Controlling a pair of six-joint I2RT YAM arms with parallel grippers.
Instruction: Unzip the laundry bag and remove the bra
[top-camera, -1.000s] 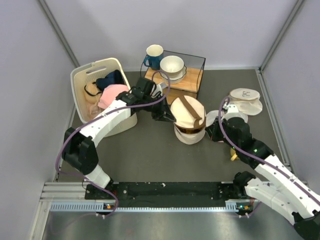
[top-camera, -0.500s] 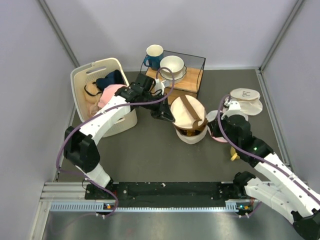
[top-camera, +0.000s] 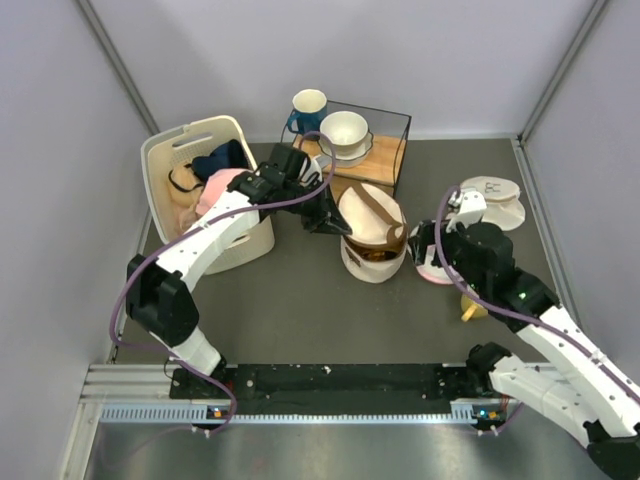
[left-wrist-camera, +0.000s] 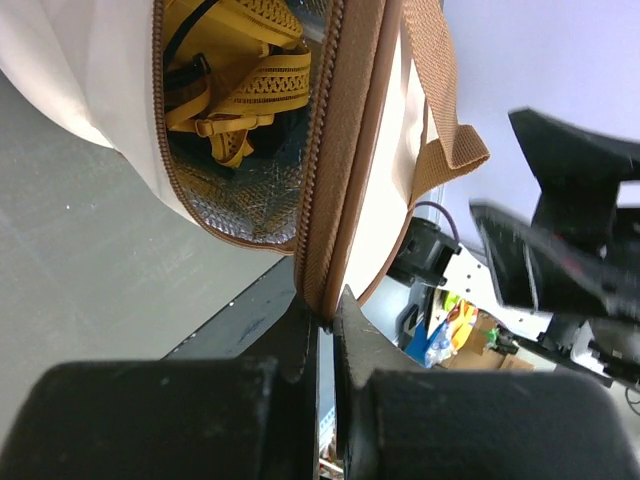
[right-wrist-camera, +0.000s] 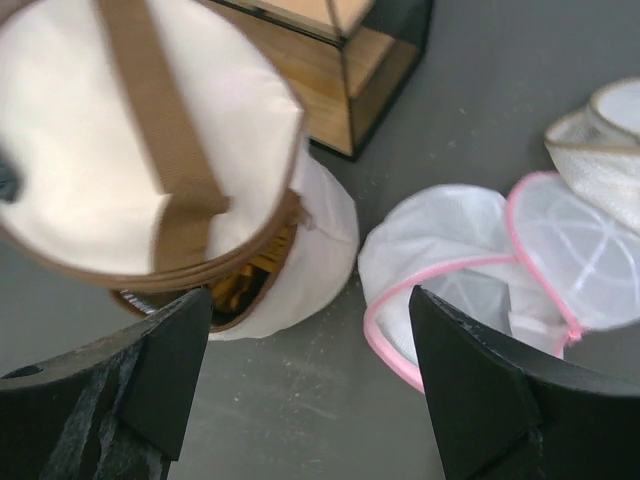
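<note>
The cream laundry bag (top-camera: 372, 262) stands mid-table with its round lid (top-camera: 366, 215) tilted up and the zip open most of the way round. My left gripper (top-camera: 335, 228) is shut on the brown zip edge (left-wrist-camera: 322, 215) of the lid, at the bag's left side, its fingertips (left-wrist-camera: 325, 312) pinching the tape. Inside, against the silver lining (left-wrist-camera: 245, 205), lies a mustard-yellow bra (left-wrist-camera: 235, 80), which also shows through the gap in the right wrist view (right-wrist-camera: 250, 275). My right gripper (top-camera: 425, 250) hangs open just right of the bag (right-wrist-camera: 310, 215), holding nothing.
A white mesh pouch with a pink rim (right-wrist-camera: 470, 290) lies right of the bag, under my right arm. Another round pouch (top-camera: 490, 200) sits at far right. A cream basket (top-camera: 205, 195) of clothes stands left. Behind are a black-framed box (top-camera: 385, 160) and a blue mug (top-camera: 305, 110).
My right gripper has opened and drawn slightly back from the bag. The left gripper has barely moved, and the lid and bag have shifted only a little.
</note>
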